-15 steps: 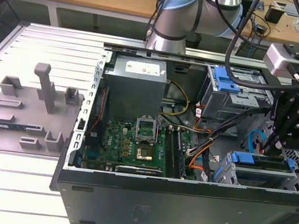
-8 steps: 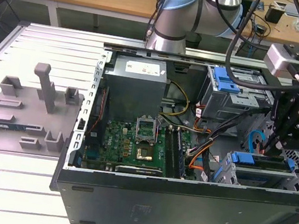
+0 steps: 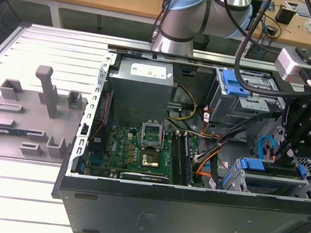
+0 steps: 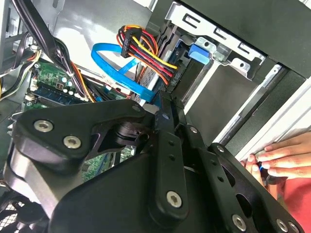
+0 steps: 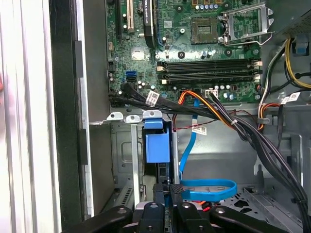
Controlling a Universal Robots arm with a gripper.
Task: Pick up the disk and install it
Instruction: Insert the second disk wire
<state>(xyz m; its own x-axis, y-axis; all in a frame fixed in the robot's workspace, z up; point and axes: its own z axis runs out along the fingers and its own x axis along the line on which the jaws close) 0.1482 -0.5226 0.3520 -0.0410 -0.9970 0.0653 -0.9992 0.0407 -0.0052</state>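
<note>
Blue-framed disk [image 5: 158, 145]: sitting edge-on in a slot of the lower metal drive cage [image 5: 124, 165], in the open computer case [image 3: 186, 217]; its blue end tab [image 4: 200, 51] is lying level with the cage's bright metal tabs. In the exterior view the disk [image 3: 272, 169] is lying toward that view's right, low in the case.
Tool [image 5: 170, 188]: hanging right over the disk's near end, its black fingers [image 5: 178, 190] drawn together with only a thin gap showing between them; whether the tips are pressing on the disk is not showing. In the exterior view the tool [image 3: 288, 152] is reaching down into the case.
Blue flat cable [image 5: 209, 188]: looping beside the fingers, just next to the cage.
Motherboard [image 5: 194, 48]: lying on the case floor beyond the cage, with orange, yellow and black wires [image 5: 218, 109] crossing over its edge.
Blue bracket [image 3: 234, 82]: sitting atop the upper drive cage, well apart from the tool.
Grey power supply [image 3: 142, 87]: standing at the far end of the case.
Grey fixture [image 3: 29, 119]: resting on the slatted metal worktop [image 3: 23, 190], toward the exterior view's left of the case.
Person's hand [image 4: 279, 155]: holding a small dark object, clear of the case.
</note>
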